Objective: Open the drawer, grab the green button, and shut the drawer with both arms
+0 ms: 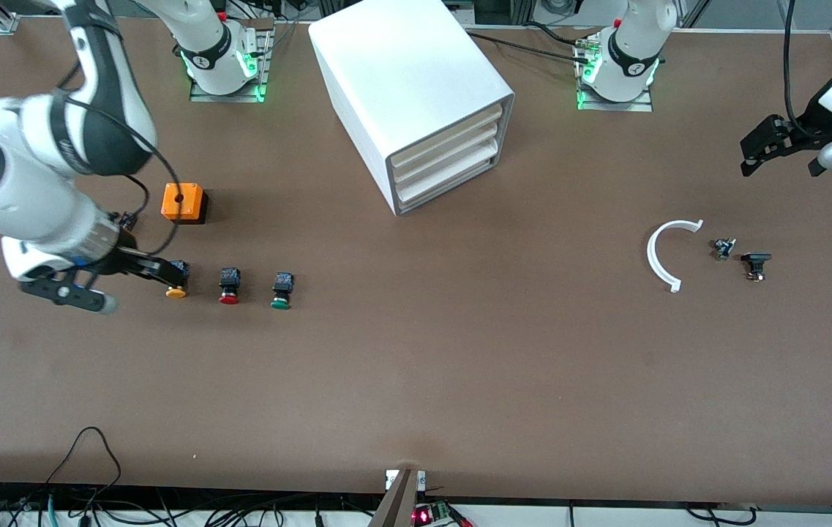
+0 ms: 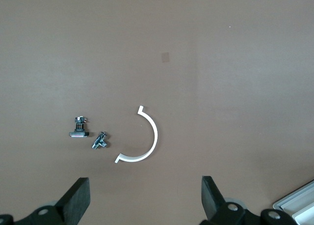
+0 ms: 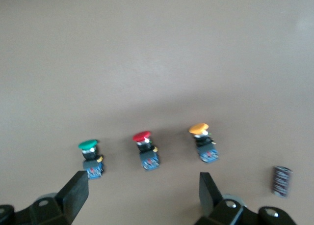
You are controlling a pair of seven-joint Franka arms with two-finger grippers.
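The small green-capped, black-bodied push button [image 1: 282, 290] lies on the brown bench toward the right arm's end, near the wide-open, empty right gripper [image 1: 139, 280]; the left gripper [image 1: 781, 150], also open and empty, waits well apart.

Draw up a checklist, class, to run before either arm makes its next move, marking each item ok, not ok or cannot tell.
1. All three drawers of the cabinet shut, bottom drawer included: ok.
2. Green button out on the table, beside the red button: ok.
3. Right gripper open, holding nothing, close by the yellow button: ok.
4. Left gripper open, waiting above the white clip: ok.
5. Right gripper clear of the yellow button: cannot tell.
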